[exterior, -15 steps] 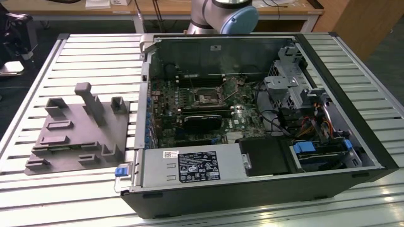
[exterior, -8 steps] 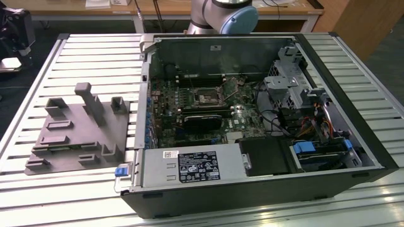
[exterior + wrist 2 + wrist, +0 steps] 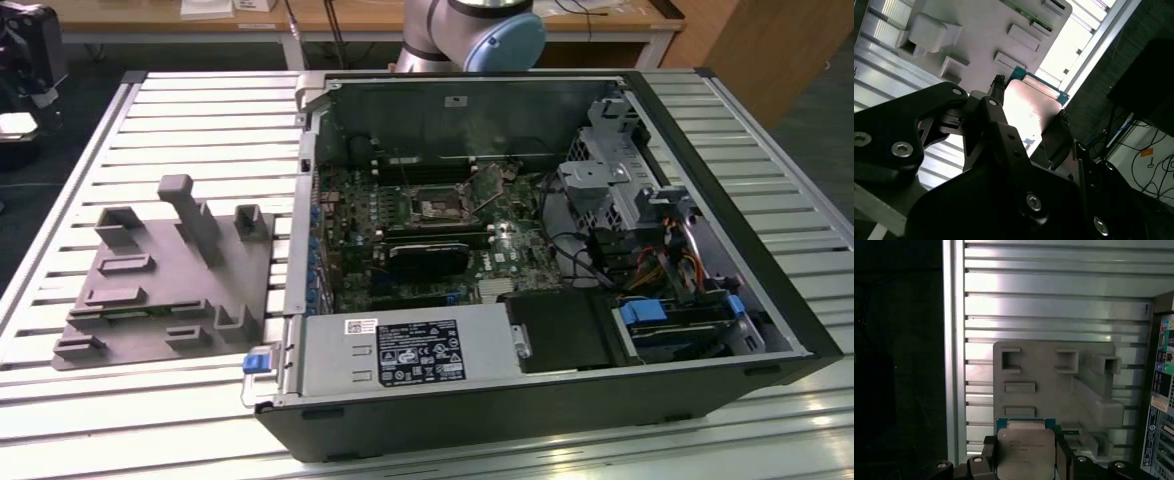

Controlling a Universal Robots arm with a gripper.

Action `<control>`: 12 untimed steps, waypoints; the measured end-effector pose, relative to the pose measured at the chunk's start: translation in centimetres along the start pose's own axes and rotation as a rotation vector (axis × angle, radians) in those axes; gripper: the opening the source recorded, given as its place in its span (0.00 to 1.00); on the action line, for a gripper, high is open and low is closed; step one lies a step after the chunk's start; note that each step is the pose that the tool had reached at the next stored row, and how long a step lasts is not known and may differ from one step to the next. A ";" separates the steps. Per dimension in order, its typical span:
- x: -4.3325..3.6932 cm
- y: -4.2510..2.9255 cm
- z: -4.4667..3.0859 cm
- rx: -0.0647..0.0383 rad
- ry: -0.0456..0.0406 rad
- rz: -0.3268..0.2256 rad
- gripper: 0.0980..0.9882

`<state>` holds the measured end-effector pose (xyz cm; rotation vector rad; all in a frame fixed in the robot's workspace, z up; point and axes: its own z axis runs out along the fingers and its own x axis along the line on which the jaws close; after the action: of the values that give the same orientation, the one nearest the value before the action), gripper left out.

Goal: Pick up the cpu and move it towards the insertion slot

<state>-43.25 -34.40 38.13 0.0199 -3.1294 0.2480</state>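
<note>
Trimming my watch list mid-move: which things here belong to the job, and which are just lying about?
Job: cpu, clamped between the jaws; insertion slot on the green circuit board.
Lying about: grey fixture plate; black rectangular card; power supply.

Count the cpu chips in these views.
1. The cpu is gripped by the pincer in the first wrist view, with the grey fixture plate behind it. Another could be hidden inside the open computer case.

The cpu [image 3: 1025,452] is satiny metal on top, the fixture plate [image 3: 1054,390] matt plastic.
</note>
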 end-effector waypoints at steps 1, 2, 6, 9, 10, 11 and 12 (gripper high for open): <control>0.00 0.01 -0.18 0.003 0.0000 0.000 0.50; 0.00 0.02 -0.34 0.005 0.0001 0.000 0.50; 0.00 0.00 -1.18 0.011 0.0001 0.000 0.50; 0.00 -0.02 -1.79 0.012 0.0000 0.000 0.50; 0.00 -0.02 -1.89 0.010 -0.0004 0.000 0.50; 0.00 -0.03 -1.96 0.006 -0.0008 0.000 0.50; 0.01 -0.03 -2.00 -0.002 -0.0010 0.000 0.50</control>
<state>-43.25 -34.11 40.11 0.0198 -3.1306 0.2454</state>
